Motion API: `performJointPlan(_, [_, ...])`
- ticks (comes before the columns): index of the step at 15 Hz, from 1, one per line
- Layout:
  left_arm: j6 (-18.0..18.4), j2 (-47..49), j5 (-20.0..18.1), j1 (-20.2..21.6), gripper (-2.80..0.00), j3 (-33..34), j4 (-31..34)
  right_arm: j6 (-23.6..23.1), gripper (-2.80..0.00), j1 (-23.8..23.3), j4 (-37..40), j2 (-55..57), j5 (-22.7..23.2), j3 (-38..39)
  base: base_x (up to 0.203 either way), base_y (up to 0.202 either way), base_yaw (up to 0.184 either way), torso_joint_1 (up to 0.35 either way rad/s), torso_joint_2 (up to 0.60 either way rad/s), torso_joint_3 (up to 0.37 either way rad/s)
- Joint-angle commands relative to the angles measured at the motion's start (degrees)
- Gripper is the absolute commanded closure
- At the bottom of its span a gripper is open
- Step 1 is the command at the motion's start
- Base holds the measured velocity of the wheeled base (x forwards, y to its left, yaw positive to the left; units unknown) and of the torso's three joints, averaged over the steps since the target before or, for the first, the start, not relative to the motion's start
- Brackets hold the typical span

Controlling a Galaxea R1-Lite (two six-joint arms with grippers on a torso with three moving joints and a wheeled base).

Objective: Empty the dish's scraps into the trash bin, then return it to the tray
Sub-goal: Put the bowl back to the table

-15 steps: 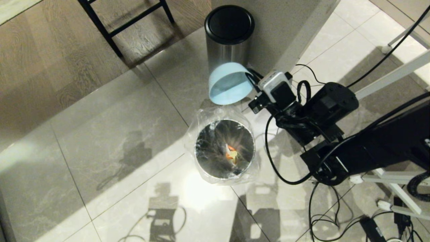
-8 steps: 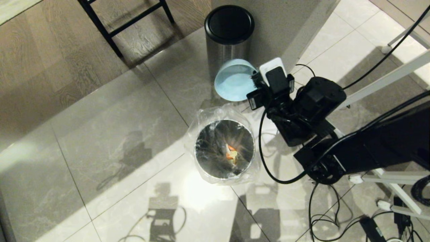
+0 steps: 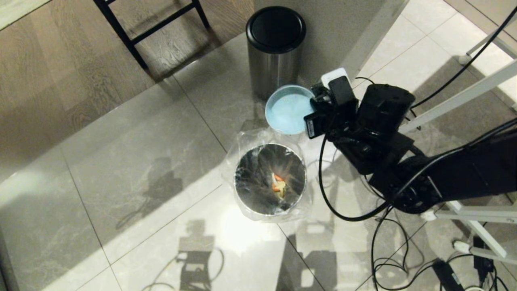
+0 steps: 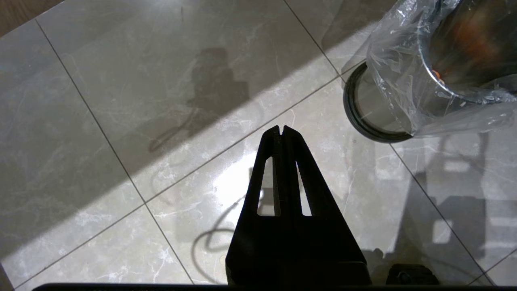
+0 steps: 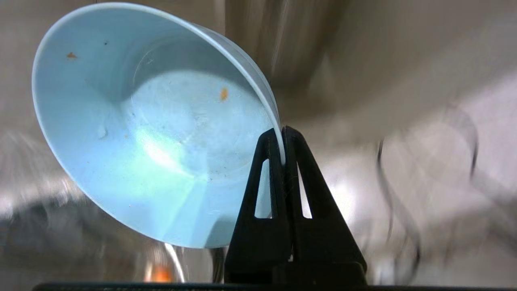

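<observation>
With the scraps (image 3: 278, 185) lying in the trash bin (image 3: 270, 178), the dish (image 3: 287, 109), pinched at its rim by the clenched right claw (image 5: 282, 135) beside the bin, is best kept level and carried steadily to the tray.

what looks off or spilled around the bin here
Nothing spilled: the scraps lie inside the lined trash bin. Only oddity: tiny orange specks cling inside the pale blue bowl, pinched at its rim by the right gripper.
</observation>
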Motion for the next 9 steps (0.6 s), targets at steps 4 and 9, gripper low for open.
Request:
performJointPlan(4, [-0.05, 0.06, 0.04, 0.00, 0.00, 0.00, -0.02, 13.59, 0.00, -3.36, 21.40, -4.18, -11.38, -0.37, 0.000, 0.000, 0.000, 0.000, 0.00, 0.000])
performJointPlan(9, [-0.05, 0.06, 0.04, 0.00, 0.00, 0.00, -0.02, 22.13, 0.00, -8.69, 31.57, -10.58, -12.24, 11.22, 0.000, 0.000, 0.000, 0.000, 0.00, 0.000])
